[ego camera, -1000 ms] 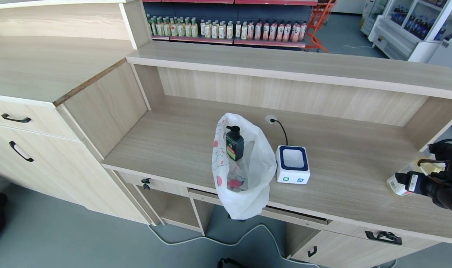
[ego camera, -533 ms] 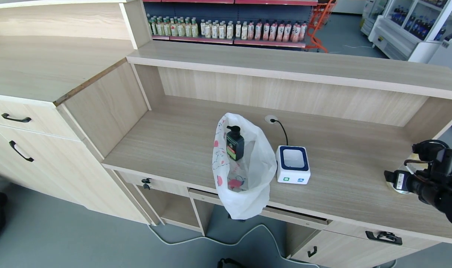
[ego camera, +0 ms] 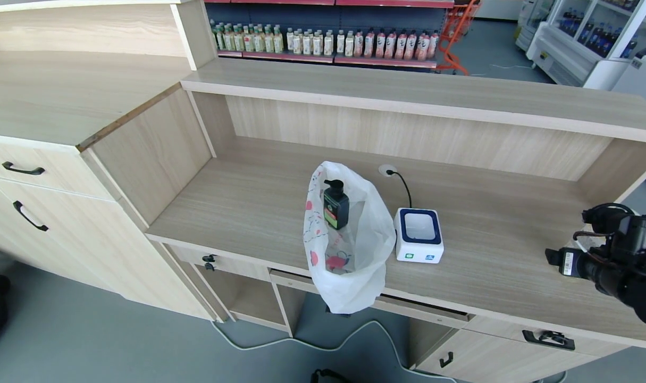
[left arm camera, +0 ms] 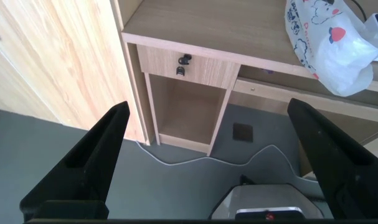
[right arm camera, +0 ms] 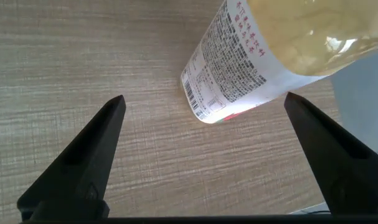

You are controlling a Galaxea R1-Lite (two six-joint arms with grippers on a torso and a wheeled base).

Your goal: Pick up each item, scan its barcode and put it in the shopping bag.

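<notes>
Two grippers both stand with their fingers spread wide and nothing held. The right gripper (right arm camera: pixel 204 102) sits low over the wooden counter (ego camera: pixel 259 207), near its right end. Just ahead of its fingertips, in line with the gap between them, lies a clear bottle (right arm camera: pixel 251 56) of pale yellow liquid. The bottle's white label, with a barcode and small print, is turned toward the gripper. Neither finger touches the bottle, and bare counter shows between the fingers and under them. In the head view the same gripper (ego camera: pixel 566 261) points toward the robot's left. Well apart from it on that side stands the white scanner (ego camera: pixel 418 234) with its dark-framed window facing up. A black cable (ego camera: pixel 402 186) runs from the scanner to a hole in the counter. Just beyond the scanner from this gripper is the white shopping bag (ego camera: pixel 349 250), open at the top and drooping over the counter's front edge, with a black pump bottle (ego camera: pixel 335 205) upright inside. The left gripper (left arm camera: pixel 207 107) hangs above counter height in front of the desk, over grey floor. Ahead of it is an open cubby (left arm camera: pixel 189 112) under a drawer with a small black lock (left arm camera: pixel 184 62). The shopping bag (left arm camera: pixel 329 46) hangs lower than this gripper, off toward the robot's right.
</notes>
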